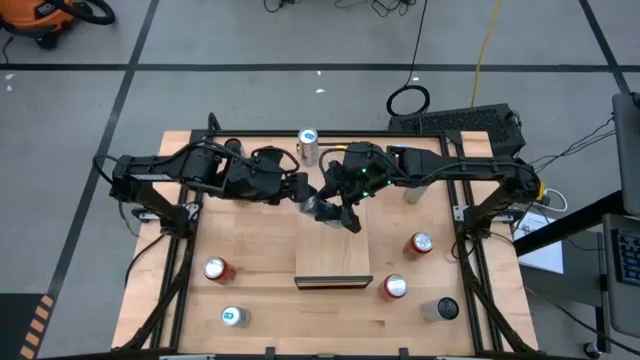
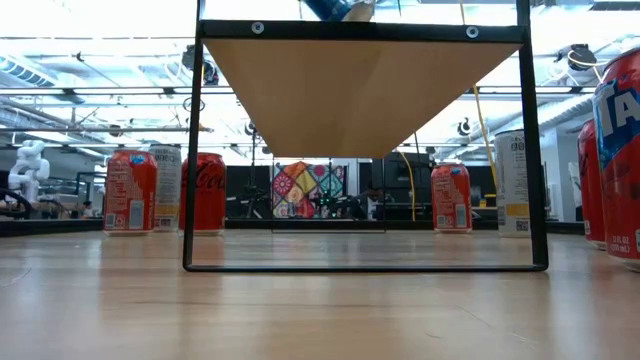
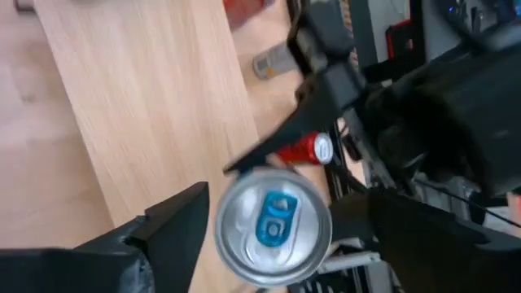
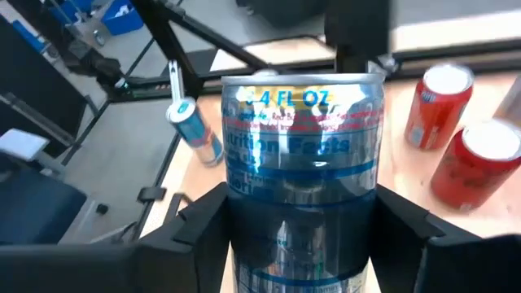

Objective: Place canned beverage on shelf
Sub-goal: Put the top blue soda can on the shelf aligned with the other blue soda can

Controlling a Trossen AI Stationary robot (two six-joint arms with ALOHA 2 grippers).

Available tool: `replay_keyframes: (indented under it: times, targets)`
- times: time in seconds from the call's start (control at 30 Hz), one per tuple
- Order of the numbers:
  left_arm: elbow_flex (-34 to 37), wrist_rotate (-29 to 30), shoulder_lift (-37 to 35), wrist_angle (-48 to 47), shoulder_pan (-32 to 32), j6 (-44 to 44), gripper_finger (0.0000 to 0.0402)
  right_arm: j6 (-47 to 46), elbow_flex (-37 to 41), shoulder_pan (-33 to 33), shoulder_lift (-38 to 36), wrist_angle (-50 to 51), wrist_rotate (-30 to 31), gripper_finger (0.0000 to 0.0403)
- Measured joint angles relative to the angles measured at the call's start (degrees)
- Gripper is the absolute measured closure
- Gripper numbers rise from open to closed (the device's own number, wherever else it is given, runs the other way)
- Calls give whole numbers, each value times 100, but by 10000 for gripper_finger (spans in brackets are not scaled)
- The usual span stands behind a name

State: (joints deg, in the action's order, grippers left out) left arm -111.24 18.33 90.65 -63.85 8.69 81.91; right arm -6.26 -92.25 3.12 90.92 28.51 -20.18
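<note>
Overhead, both arms meet above the far end of the shelf (image 1: 333, 255), the can (image 1: 318, 208) between them. The left gripper (image 1: 305, 200) reaches in from one side and the right gripper (image 1: 338, 212) from the other. The rest of the panel is bare, and the other cans (image 1: 420, 243) stand apart on the table (image 1: 260, 300). My reading is that the can has been brought over the shelf but not yet set down and let go.

From table height, the shelf shows as a dark frame carrying the pale panel. A blue scrap of the can, tilted, pokes above its top edge. Whether it touches the wood I cannot tell.

Through the left wrist camera, the can is seen from above: a silver lid with a blue tab. The left fingers (image 3: 175, 232) stand one on each side of it, spread, and seem to keep a sliver clear of the wall, with the panel below.

Through the right wrist camera, the can fills the middle, silver with blue bands and nutrition print. The right fingers (image 4: 203, 224) press against its two sides, so this pincer looks to be the one pinching it.

What remains, I judge, is to stand the can upright on the panel, release it and draw both arms away.
</note>
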Motion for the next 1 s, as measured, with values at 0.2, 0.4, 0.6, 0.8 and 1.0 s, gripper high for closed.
replay_keyframes:
  times: [0.2,0.4,0.6,0.8,1.0]
  targets:
    - [-9,327,-68,104,2,-344,48,18,6,249,-217,236,-409,202]
    - [-9,488,-209,87,1,-615,47,46,6,528,-525,280,-965,202]
    - [-9,741,-373,51,7,-979,47,99,4,844,-813,228,-1624,202]
    - [-9,808,-593,33,-101,-1857,47,-298,2,1125,-1065,104,-1762,202]
    - [-7,435,-959,38,-254,-2828,47,-969,2,1198,-1175,-514,-1756,202]
